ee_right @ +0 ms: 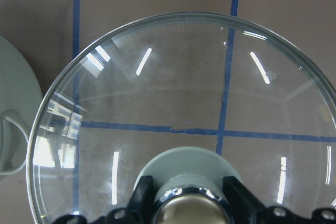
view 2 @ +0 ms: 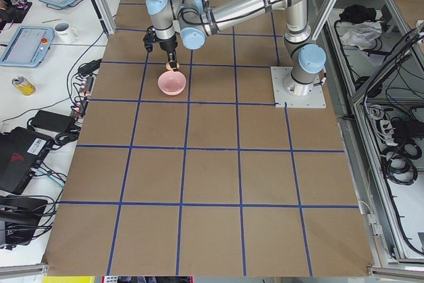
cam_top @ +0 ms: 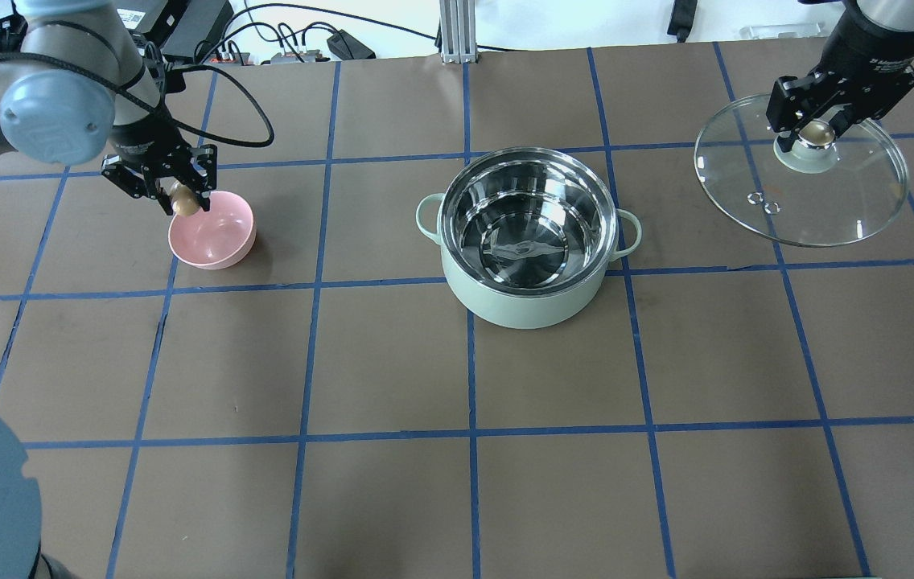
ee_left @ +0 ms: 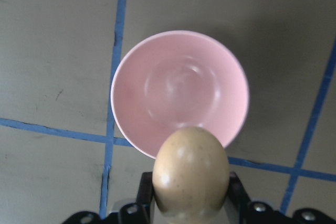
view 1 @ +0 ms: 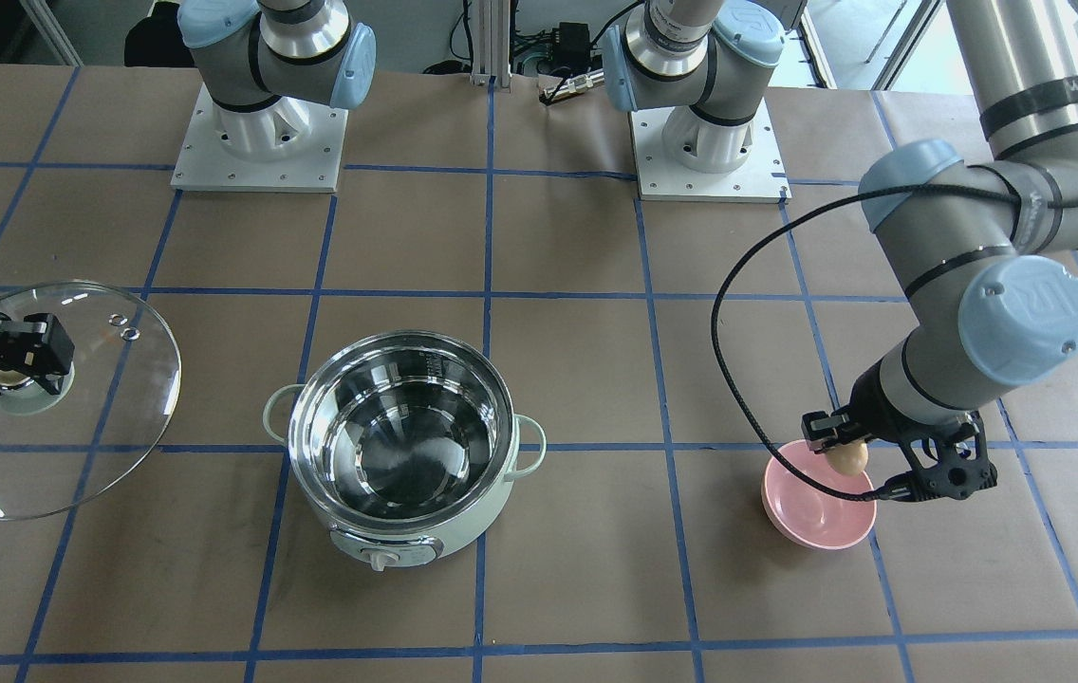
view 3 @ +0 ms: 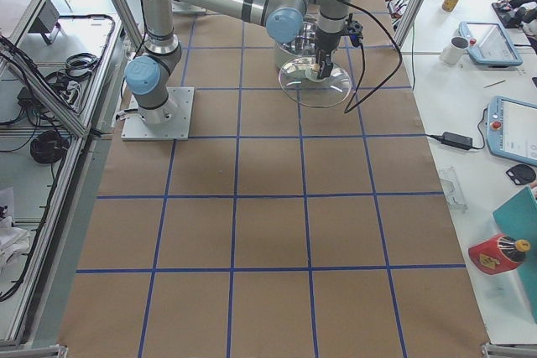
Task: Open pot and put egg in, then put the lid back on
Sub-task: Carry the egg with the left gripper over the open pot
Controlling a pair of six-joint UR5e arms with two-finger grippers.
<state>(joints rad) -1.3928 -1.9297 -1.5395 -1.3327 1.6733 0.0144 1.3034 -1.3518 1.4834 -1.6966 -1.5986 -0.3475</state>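
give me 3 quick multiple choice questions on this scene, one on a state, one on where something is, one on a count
1. The pot is:
A) open, its steel inside empty
B) covered
C) tipped on its side

2. The egg is:
A) inside the pot
B) held in the left gripper by the pink bowl's rim
C) lying loose beside the pot

3. How many small steam holes show in the lid?
A) none
B) two
C) five

Answers:
1 A: the overhead view looks straight down into bare steel.
2 B: the left wrist view shows the egg clamped in the gripper, with the bowl empty below it.
3 B: two holes sit side by side near the rim of the glass, which the right gripper holds.
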